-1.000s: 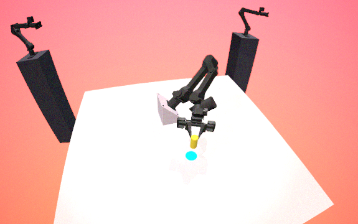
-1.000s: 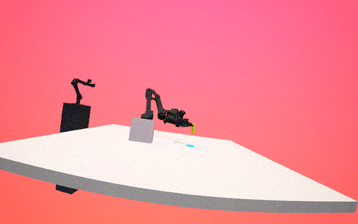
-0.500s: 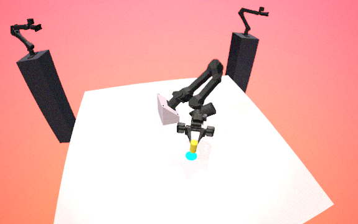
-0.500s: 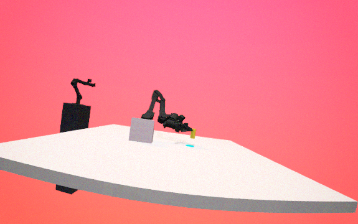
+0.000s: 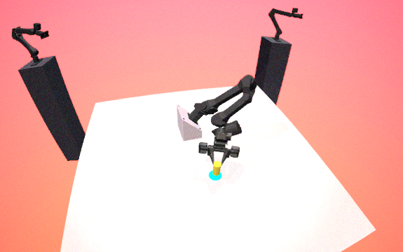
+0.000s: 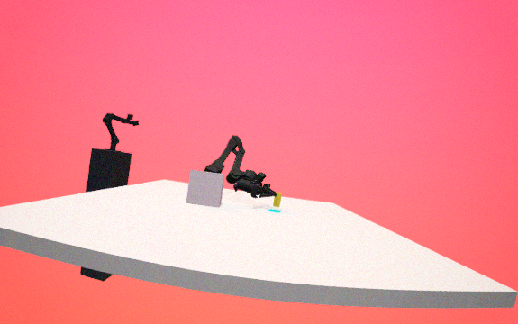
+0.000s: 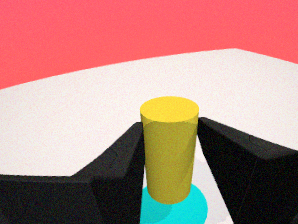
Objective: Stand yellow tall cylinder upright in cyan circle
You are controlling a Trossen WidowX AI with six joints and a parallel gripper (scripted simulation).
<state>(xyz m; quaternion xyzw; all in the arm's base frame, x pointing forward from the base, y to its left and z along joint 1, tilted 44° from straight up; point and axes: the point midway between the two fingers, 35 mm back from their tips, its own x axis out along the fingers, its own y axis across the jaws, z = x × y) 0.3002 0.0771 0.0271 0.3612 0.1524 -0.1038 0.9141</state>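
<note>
Wrist view: gripper [image 7: 169,176] clamped part-closed on upright yellow cylinder [image 7: 169,149], base over cyan circle [image 7: 174,212], contact unconfirmed; releasing while it hangs above table [image 5: 152,196] risks toppling or rolling outside.
</note>
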